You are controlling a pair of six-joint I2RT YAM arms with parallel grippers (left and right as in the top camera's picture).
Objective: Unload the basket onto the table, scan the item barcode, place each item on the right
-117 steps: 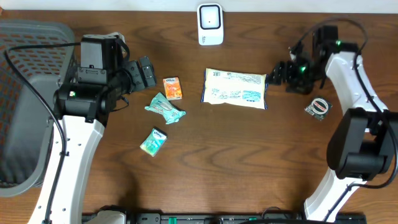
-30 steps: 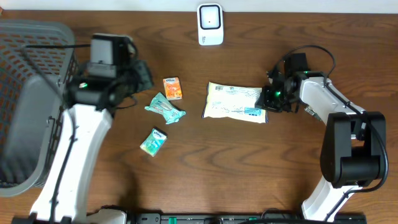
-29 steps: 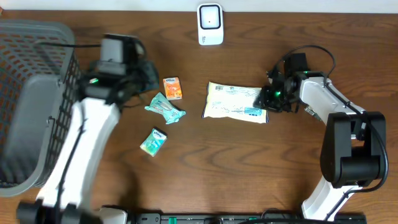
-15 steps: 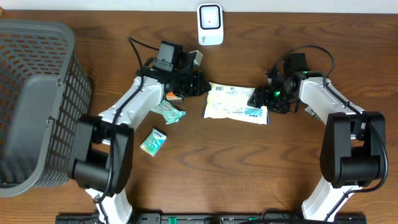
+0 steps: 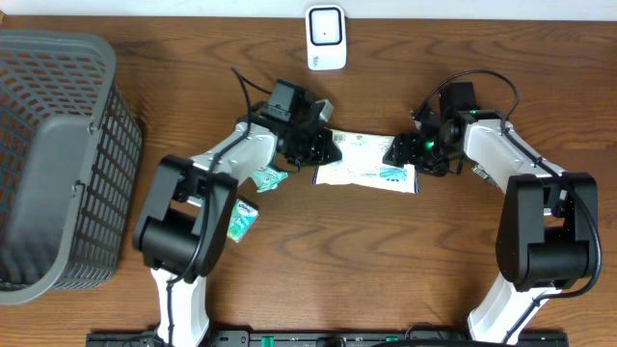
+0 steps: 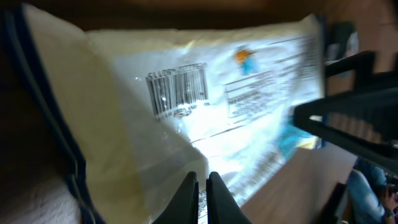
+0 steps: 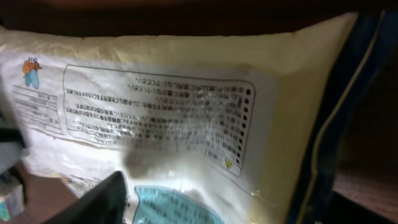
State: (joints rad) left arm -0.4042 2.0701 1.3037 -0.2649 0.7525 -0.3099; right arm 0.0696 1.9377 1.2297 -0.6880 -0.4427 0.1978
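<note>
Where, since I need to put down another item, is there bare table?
Free: the front strip of table below the white packet, and the back right corner, right of the scanner. Crowded: the middle, around that packet and the teal packets; the basket fills the left.

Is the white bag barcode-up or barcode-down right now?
Barcode-up: the white bag shows its printed side upward, and its barcode is in plain view of the left wrist camera.
</note>
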